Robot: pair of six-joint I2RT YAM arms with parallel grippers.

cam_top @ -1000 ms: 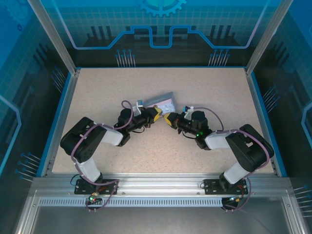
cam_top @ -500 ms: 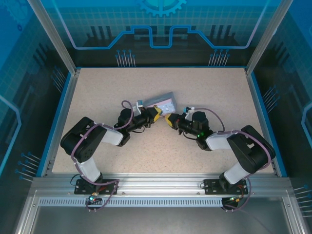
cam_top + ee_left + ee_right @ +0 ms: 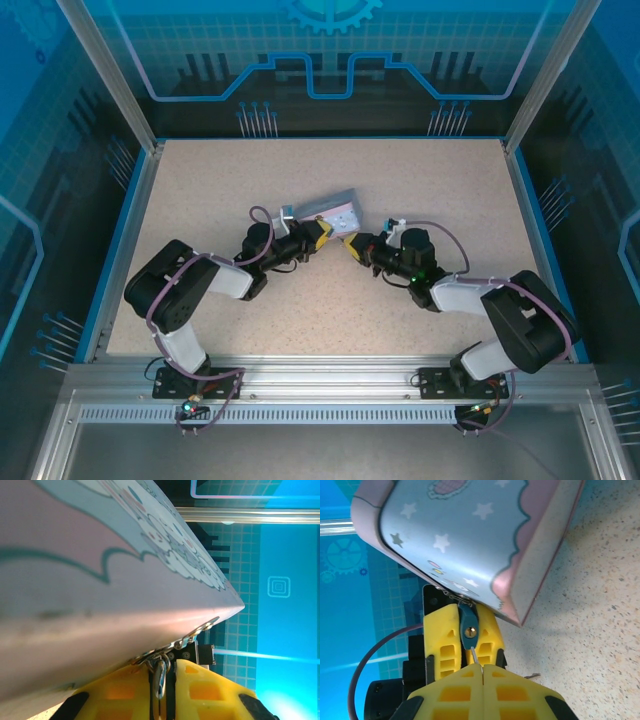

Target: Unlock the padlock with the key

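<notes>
The padlock (image 3: 470, 630), a small teal body with a brass keyhole, hangs from the hasp of the pale blue cartoon-printed tin (image 3: 465, 535). My left gripper (image 3: 167, 666) is shut on the padlock (image 3: 160, 677), its yellow fingers (image 3: 441, 640) on either side of the lock in the right wrist view. My right gripper (image 3: 481, 666) is shut on the key (image 3: 474, 655), a thin metal sliver sticking out of its fingertips. The key's tip is a little short of the lock's body just below the keyhole. In the top view the left gripper (image 3: 322, 233) and right gripper (image 3: 349, 244) are almost nose to nose at the tin (image 3: 330, 210).
The tin rests tilted on the speckled table (image 3: 400, 180), mid-table. A small dark sliver (image 3: 532, 675) sticks out from my right gripper's fingertips. Blue rails and glass walls (image 3: 320, 60) enclose the table on all sides.
My right arm's forearm and wrist have swung a little to the right and its gripper has edged away from the tin. The left arm and the tin have not moved.
</notes>
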